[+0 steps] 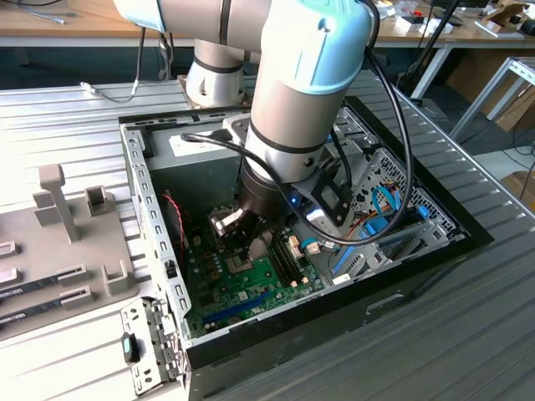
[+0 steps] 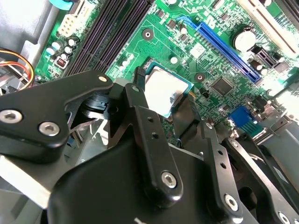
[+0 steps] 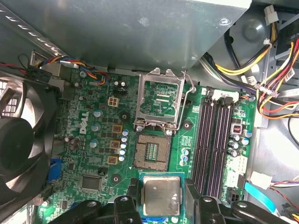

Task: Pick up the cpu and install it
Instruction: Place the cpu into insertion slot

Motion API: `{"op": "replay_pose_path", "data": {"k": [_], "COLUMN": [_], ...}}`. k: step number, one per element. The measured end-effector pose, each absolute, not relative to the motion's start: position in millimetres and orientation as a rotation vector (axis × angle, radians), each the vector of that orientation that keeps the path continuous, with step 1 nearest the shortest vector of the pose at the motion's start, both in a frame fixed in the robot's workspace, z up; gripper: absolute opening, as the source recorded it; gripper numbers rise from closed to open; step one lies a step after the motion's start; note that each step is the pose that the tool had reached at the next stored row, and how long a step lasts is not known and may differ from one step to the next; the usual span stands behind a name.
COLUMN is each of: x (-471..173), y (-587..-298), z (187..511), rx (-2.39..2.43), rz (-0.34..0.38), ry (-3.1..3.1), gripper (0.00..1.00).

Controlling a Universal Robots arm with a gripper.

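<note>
- Arm (image 1: 309, 83) reaches down into the open case (image 1: 159, 251), which lies on its side on the ribbed table (image 1: 468, 334).
- Pincer (image 3: 161, 196) clenched on the cpu (image 3: 161, 195); one black finger (image 3: 132, 198) against each of two opposite edges, seen in both wrist views.
- In the second wrist view the cpu (image 2: 164, 89) sits between the fingers (image 2: 140, 100), silver top showing, thin green rim around it, and is held clear of the board (image 2: 219, 51).
- Socket (image 3: 151, 153) is bare, its contact field exposed, just beyond the fingertips in the first wrist view. The cpu is near it, not over it.
- Socket frame (image 3: 160, 100) is flipped open, standing past the socket on the far side from the pincer; lever (image 3: 184, 105) raised alongside.
- Dark memory slots (image 3: 212, 142) run to one side of the pincer; fan (image 3: 18, 149) to the other side.
- Bundled coloured wires (image 3: 266, 88) hang beyond the slots.
- In the exterior view the pincer (image 1: 242, 238) is low over the green board (image 1: 251, 284), inside the case walls.
- Grey fixture tray (image 1: 67, 242) sits on the table at the exterior view's left, well apart from the pincer.
</note>
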State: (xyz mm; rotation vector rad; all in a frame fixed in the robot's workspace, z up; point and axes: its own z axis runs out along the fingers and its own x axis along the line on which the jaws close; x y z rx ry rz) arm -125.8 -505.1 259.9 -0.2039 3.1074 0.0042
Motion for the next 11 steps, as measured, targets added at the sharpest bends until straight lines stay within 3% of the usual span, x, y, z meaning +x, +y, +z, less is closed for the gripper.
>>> {"op": "replay_pose_path", "data": {"k": [11], "x": [-125.8], "y": [-505.1], "z": [255.8], "rx": [-0.204], "rz": [0.004], "ry": [3.107], "gripper": [0.47]}}
